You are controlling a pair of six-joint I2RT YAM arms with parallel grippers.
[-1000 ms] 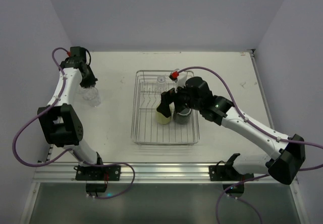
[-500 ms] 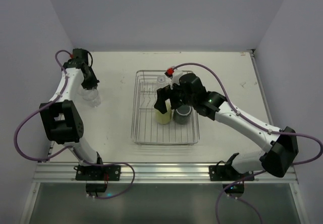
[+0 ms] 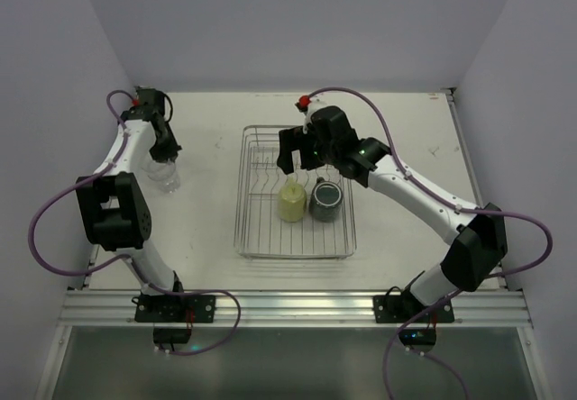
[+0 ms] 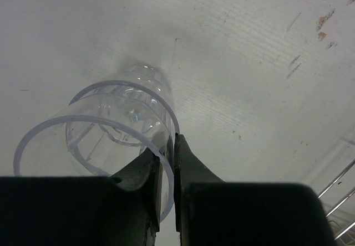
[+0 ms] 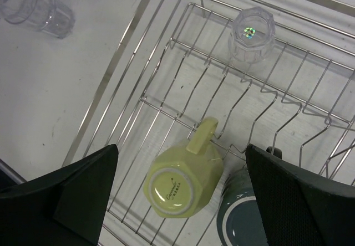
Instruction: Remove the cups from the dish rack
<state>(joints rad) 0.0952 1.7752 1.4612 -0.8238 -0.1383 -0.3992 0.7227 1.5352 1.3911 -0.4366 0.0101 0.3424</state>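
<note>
The silver wire dish rack (image 3: 297,256) (image 5: 110,75) holds three cups, all upside down: a pale yellow cup (image 3: 291,203) (image 5: 182,183), a dark grey-blue mug (image 3: 325,203) (image 5: 243,225) and a clear tumbler (image 5: 252,31) at the far end. My right gripper (image 3: 302,159) (image 5: 180,201) hangs open above the yellow cup, touching nothing. On the table to the left, my left gripper (image 3: 164,151) (image 4: 167,163) is shut on the wall of a clear tumbler (image 3: 164,178) (image 4: 83,141), one finger inside and one outside. A second clear rim (image 4: 166,104) shows just behind it.
Upright plate prongs (image 5: 260,99) cross the rack between the far tumbler and the two near cups. White walls close the table at the back and both sides. A metal rail (image 3: 288,308) runs along the near edge by the arm bases.
My right gripper has drawn back from over the yellow cup toward the rack's far end, still open, leaving both near cups uncovered. The left gripper has stayed shut on the tumbler.
</note>
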